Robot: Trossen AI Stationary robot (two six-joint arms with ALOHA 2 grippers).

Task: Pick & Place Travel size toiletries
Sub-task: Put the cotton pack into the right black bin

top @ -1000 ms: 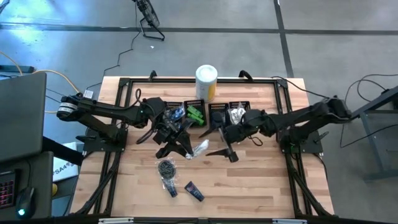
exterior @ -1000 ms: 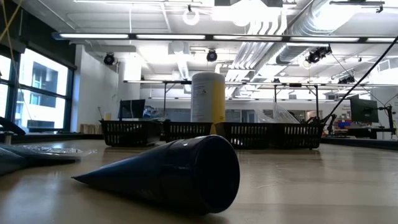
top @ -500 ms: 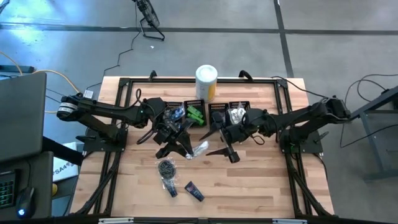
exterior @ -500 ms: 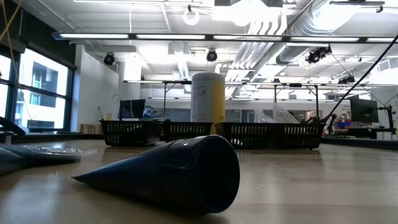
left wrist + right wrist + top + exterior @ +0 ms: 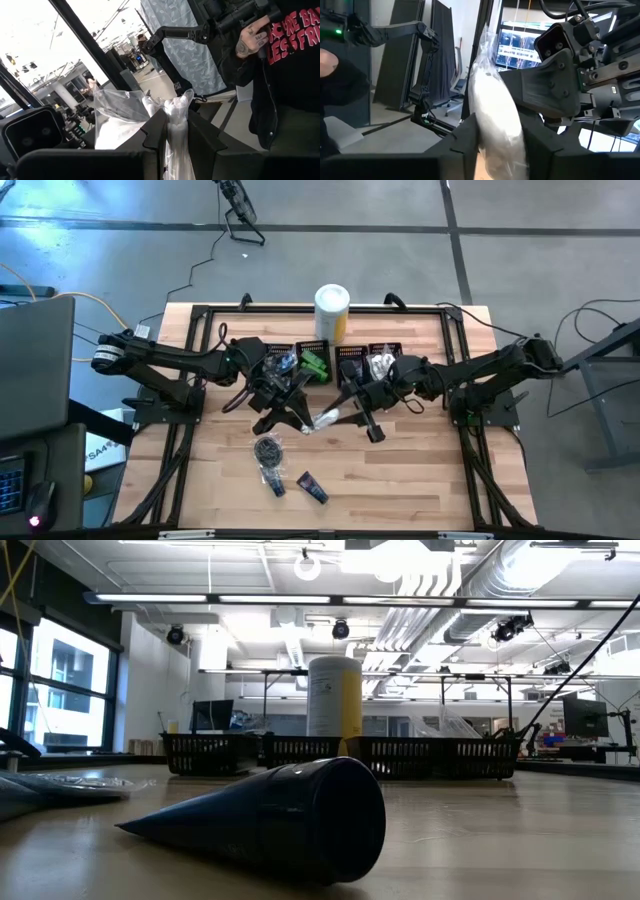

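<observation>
Along the desk's (image 5: 420,480) twelve o'clock edge stands a row of four black mesh bins (image 5: 340,360), with a white-and-yellow canister (image 5: 332,310) just behind them. One bin toward the nine o'clock end holds a dark blue item, the next a bright green packet (image 5: 315,366), another something dark, and the bin nearest three o'clock a clear-white sachet (image 5: 380,363). Just in front of the bins, near the desk's centre, both arms meet over a clear plastic sachet (image 5: 328,419) with white contents. The left end effector (image 5: 170,137) has its fingers closed on one end of that sachet, which stands up between them in the left wrist view. The right end effector (image 5: 492,137) has its fingers drawn in against the other end, the white bundle pressed between them. Toward six o'clock, a black round bagged hairbrush with a blue handle lies on the desk, with a dark blue tube (image 5: 312,487) just beside it. A person (image 5: 285,65) in dark clothing stands at the desk's six o'clock side.
</observation>
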